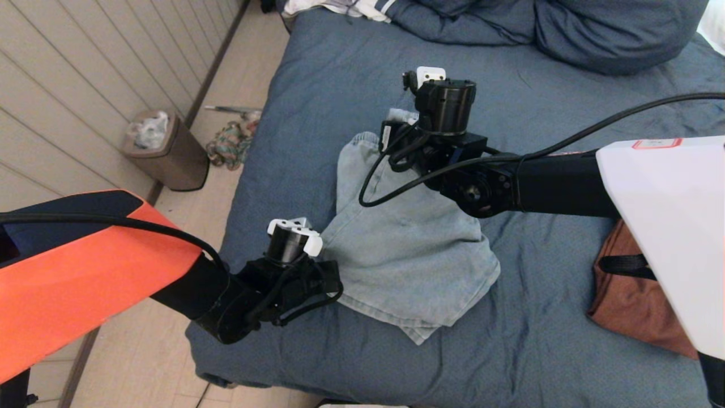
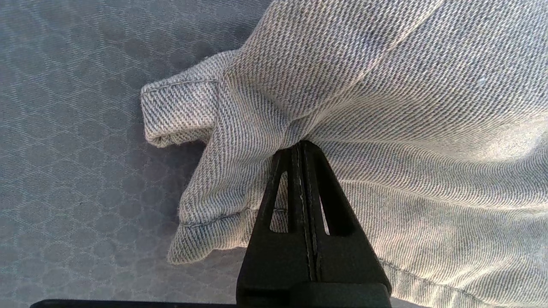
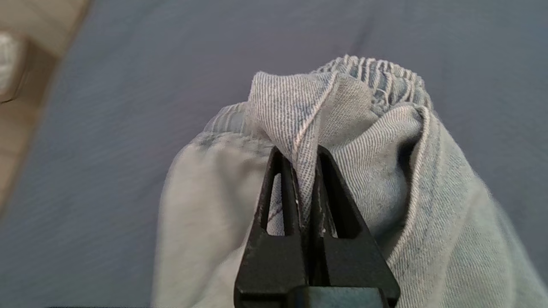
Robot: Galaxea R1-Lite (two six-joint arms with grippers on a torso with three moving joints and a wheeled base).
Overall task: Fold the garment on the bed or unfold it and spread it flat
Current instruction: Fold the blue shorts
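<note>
A pale blue denim garment point(image 1: 408, 255) lies bunched in the middle of the slate-blue bed point(image 1: 340, 90). My left gripper point(image 2: 302, 147) is shut on a fold of the denim point(image 2: 385, 107) near its hemmed near-left corner; in the head view only its wrist point(image 1: 291, 238) shows. My right gripper point(image 3: 305, 154) is shut on a pinch of the garment point(image 3: 299, 111) by the gathered elastic waistband point(image 3: 376, 72), at the garment's far end. In the head view the right wrist point(image 1: 447, 107) hides those fingers.
Blue pillows point(image 1: 595, 28) and a white cloth point(image 1: 340, 7) lie at the head of the bed. A brown bag point(image 1: 628, 289) sits on the bed at the right. On the floor to the left stand a bin point(image 1: 161, 147) and a crumpled rag point(image 1: 229, 144).
</note>
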